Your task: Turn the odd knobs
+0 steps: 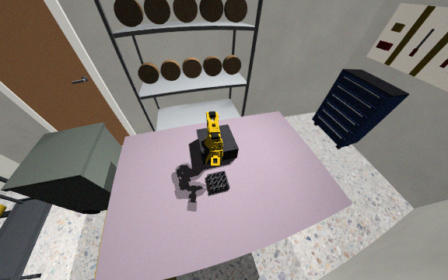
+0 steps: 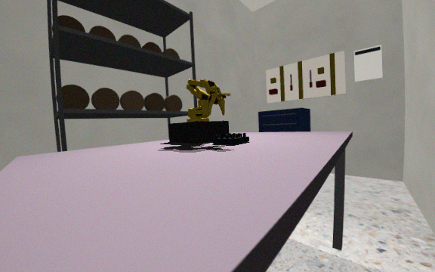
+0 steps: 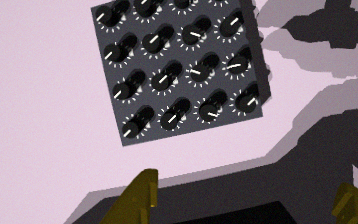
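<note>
The knob box (image 3: 180, 65) is a dark square panel with four rows of black knobs, each with a white pointer line and tick marks. It lies on the pink table, also in the top view (image 1: 217, 183) and the exterior view (image 2: 232, 138). My gripper (image 3: 245, 202) is open and empty. It hangs well above the table, between the box and my black base block (image 1: 218, 144). The two yellow fingertips show at the bottom of the wrist view. The folded yellow arm (image 2: 206, 99) sits on the base.
A metal shelf rack (image 1: 185, 58) with brown discs stands behind the table. A grey bin (image 1: 68, 167) stands at the table's left. A blue drawer cabinet (image 1: 358, 105) is at the right.
</note>
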Available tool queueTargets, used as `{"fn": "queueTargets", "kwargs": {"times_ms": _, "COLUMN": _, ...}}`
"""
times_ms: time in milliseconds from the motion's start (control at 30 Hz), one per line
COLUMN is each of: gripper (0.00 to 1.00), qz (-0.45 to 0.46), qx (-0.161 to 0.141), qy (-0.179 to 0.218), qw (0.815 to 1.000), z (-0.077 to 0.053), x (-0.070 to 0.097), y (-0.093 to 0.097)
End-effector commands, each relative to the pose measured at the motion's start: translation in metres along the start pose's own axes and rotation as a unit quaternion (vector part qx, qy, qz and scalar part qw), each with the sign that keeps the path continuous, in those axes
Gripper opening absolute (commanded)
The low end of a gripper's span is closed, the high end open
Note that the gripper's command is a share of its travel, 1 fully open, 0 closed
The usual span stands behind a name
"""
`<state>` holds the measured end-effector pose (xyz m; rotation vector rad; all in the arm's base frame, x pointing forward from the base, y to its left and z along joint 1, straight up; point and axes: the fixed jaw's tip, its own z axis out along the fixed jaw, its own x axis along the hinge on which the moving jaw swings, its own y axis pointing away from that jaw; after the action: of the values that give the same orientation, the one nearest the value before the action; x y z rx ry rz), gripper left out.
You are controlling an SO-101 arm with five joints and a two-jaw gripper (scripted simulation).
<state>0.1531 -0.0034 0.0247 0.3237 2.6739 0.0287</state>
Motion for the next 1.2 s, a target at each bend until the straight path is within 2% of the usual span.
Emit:
{"fn": "queueTargets", "kwargs": {"times_ms": 0, "gripper": 0.4, "qz": -0.061, "qx": -0.002, "qy": 0.008, "qw": 0.998, "z": 0.0011, "x": 0.0062, "y": 0.0008}}
{"fn": "queueTargets", "kwargs": {"times_ms": 267, "gripper": 0.4, "qz": -0.113, "qx": -0.003, "qy": 0.008, "qw": 0.994, "z": 0.0011, "x": 0.0071, "y": 0.0012}}
{"fn": "queueTargets", "kwargs": {"times_ms": 1167, "gripper": 0.4, "qz": -0.116, "qx": -0.003, "qy": 0.01, "qw": 0.993, "z": 0.0014, "x": 0.0084, "y": 0.0012}}
